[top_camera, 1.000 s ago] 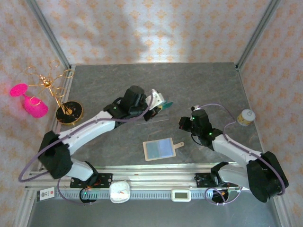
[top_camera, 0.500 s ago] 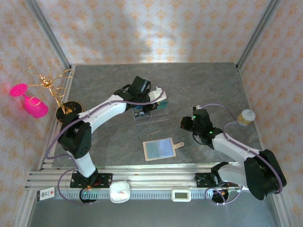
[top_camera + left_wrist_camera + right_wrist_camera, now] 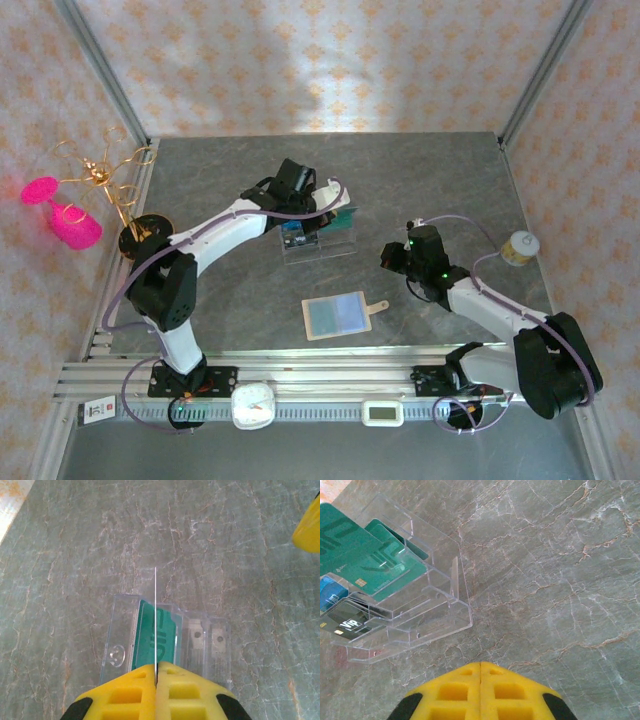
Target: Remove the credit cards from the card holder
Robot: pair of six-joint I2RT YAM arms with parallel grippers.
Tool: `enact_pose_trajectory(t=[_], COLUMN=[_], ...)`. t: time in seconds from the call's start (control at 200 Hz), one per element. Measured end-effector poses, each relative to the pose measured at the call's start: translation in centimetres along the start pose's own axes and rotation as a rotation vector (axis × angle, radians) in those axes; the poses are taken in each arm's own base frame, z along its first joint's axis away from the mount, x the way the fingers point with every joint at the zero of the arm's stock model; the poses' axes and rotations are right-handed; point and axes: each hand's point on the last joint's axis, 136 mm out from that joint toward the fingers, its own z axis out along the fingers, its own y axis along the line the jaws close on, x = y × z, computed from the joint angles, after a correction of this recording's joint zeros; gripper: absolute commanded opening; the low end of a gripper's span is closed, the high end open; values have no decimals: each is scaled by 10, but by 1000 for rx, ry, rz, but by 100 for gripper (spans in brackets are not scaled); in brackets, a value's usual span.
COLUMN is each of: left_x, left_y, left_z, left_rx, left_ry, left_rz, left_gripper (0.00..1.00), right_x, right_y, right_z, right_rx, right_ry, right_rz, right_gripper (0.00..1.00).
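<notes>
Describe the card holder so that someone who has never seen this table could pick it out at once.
On the grey marbled table, look near the middle, just under the left gripper. There stands the small clear plastic card holder. Unlike the tan board with a handle nearer the front, it is see-through, with green cards inside.

Left arm (image 3: 215, 232) outstretched, right arm (image 3: 490, 310) bent; both jaws closed.

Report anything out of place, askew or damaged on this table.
Nothing looks spilled or broken. The card holder stands slightly askew on the table. The left gripper pinches one credit card edge-on over the card holder.
</notes>
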Motion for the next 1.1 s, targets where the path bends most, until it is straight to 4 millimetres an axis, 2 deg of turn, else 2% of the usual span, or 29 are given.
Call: enact_pose_trajectory(t=[0.21,0.521,0.936,1.101], left_x=[9,5,21,26], left_y=[2,7,11,13], left_z=[14,12,22,22], left_rx=[21,19,19,-1], left_ry=[32,42,132,158], left_rz=[-7,8,-20,-60], left_gripper=[0,0,0,17], right_x=[0,0,2,2], right_y=[0,1,3,3], right_z=[0,0,0,0], right_rx=[-2,-6,-16,-17], right_ry=[2,4,13,13], right_rz=[0,0,0,-2], right_gripper=[5,5,5,6])
